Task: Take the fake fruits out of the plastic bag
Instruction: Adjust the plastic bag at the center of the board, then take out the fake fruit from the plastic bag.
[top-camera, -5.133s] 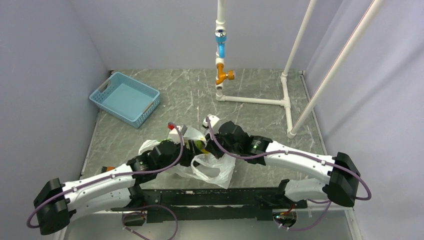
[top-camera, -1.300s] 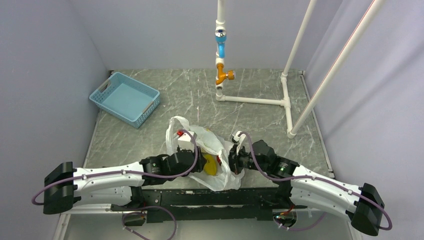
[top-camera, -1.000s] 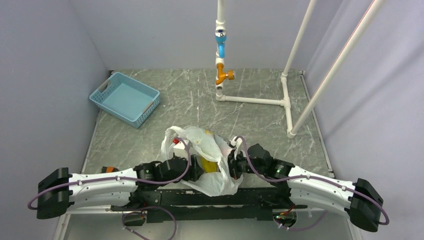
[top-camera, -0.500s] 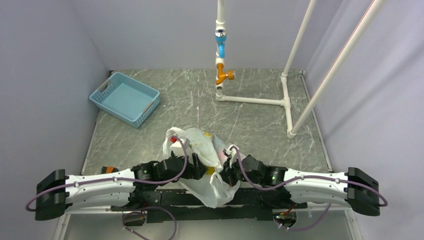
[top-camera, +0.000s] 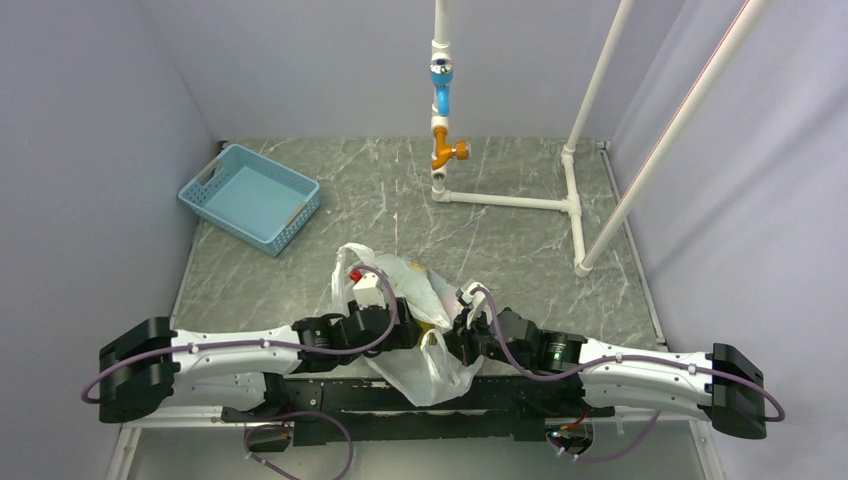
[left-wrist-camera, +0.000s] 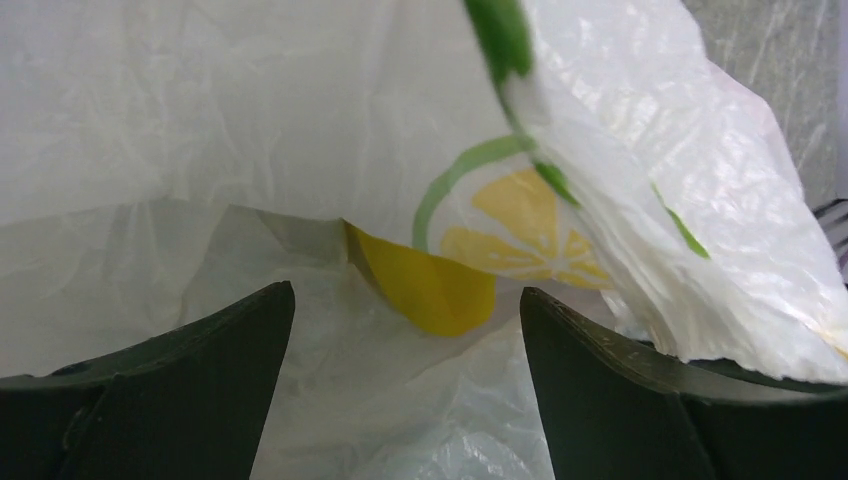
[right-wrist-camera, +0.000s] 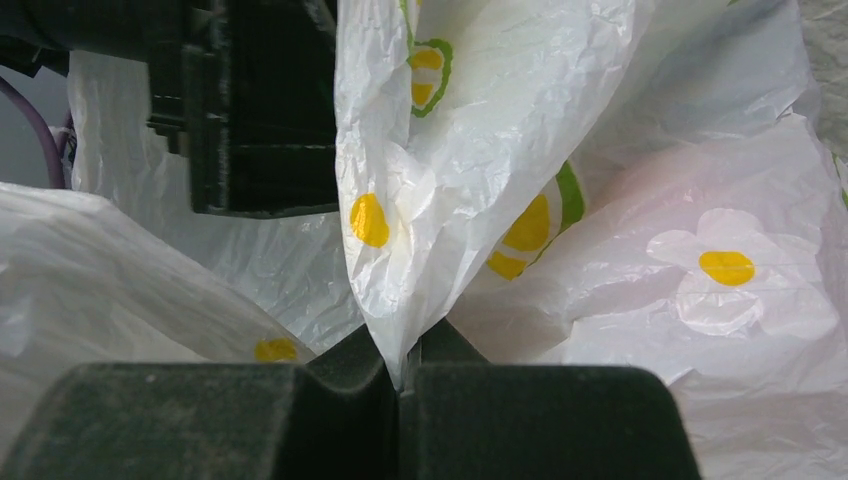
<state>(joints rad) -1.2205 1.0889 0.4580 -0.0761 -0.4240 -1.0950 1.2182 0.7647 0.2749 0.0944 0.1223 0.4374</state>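
**Crowded at the near edge, open room farther back**

The plastic bag (top-camera: 405, 290) fills the gap between the two wrists, its crumpled film lying against both arms, so nothing passes between them there. The left pincer (left-wrist-camera: 402, 300) stands spread, with bag film across its gap and a printed fold drooping in from the upper right. The right pincer (right-wrist-camera: 398, 365) is pinched onto a fold of film, with the left arm's black body close ahead of it. Beyond the bag the surface (top-camera: 500, 250) offers a wide lane between the blue basket (top-camera: 250, 197) at far left and the white pipe frame (top-camera: 520, 202) at far right.
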